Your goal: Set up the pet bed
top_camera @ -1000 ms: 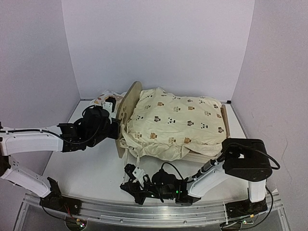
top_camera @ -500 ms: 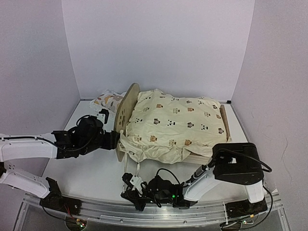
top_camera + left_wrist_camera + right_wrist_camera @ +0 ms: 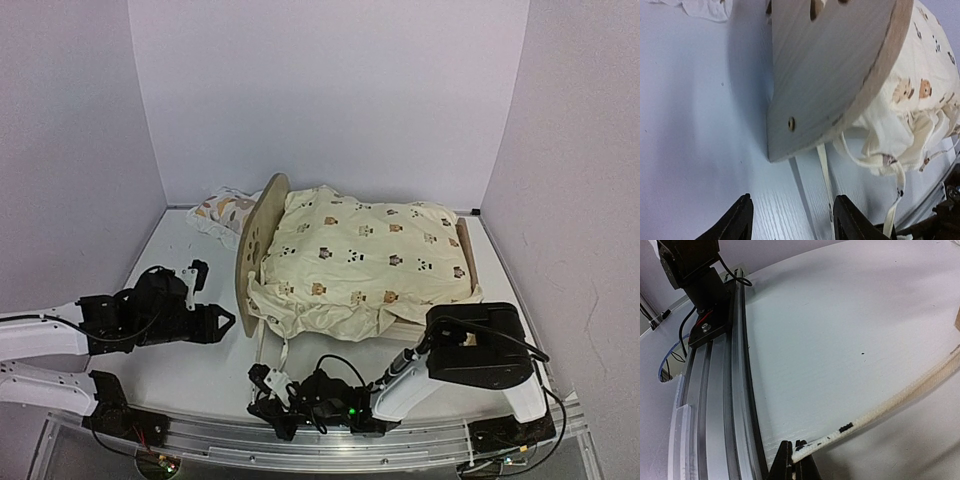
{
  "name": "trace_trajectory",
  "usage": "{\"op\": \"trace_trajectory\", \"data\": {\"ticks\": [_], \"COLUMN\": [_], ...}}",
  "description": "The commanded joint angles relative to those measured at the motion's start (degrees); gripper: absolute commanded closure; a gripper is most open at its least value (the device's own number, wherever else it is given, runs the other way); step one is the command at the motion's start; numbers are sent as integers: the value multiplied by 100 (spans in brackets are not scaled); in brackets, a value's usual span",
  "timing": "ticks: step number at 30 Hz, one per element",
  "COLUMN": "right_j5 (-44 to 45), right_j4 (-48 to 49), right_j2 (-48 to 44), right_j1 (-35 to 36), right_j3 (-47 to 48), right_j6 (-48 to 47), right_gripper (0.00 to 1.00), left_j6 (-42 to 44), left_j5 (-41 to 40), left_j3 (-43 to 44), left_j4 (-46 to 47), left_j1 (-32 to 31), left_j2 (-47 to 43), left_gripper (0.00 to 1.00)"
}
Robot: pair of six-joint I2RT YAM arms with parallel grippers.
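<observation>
Pet bed (image 3: 254,240) holding cream quilt (image 3: 365,255); left jaws apart, empty; right jaws pinched on tie cord (image 3: 900,399)

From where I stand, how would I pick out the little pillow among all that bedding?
Find the wooden pet bed in the middle of the white table, heaped with a cream quilt. Behind its tall rounded end board, toward the back left corner, a small pillow lies on the table outside the frame. It alone carries brown leaf shapes, not little animals.

Open table (image 3: 190,370) left of the pet bed (image 3: 256,240); pillow (image 3: 222,208) behind.
</observation>
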Motion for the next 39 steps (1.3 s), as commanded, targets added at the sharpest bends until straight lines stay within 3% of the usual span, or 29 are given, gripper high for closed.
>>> {"op": "trace_trajectory", "data": {"ticks": [1,11,14,32,35,36,37,39], "right_j5": [-238,-288,-231,-73,-118,-129,-131,-75], "right_j4": [20,20,20,29,22,23,26,10], "right_j2": [138,280,287,144,144,126,92,-28], "right_j1": [111,108,111,111,111,111,111,111], "right_j3": [170,284,284,203,206,194,157,11], "right_j6": [31,-112,-128,-220,-182,-181,-190,-206], "right_gripper": [100,100,100,100,100,96,86,58], "left_j6": [-303,-270,-294,-568,-504,-502,-510,-531], "left_j5": [1121,2361,2410,2666,2647,2607,2545,2407], "left_j3": [-243,-697,-677,-1095,-1057,-1052,-1043,-1024], "left_j4": [370,1907,1945,2320,2409,2421,2403,2326], "left_j1": [-117,-248,-319,-537,-567,-571,-572,-572], "left_j2": [-68,1022,1266,1658,1811,1838,1848,1796], "left_gripper": [46,51,58,72,84,91,98,100]}}
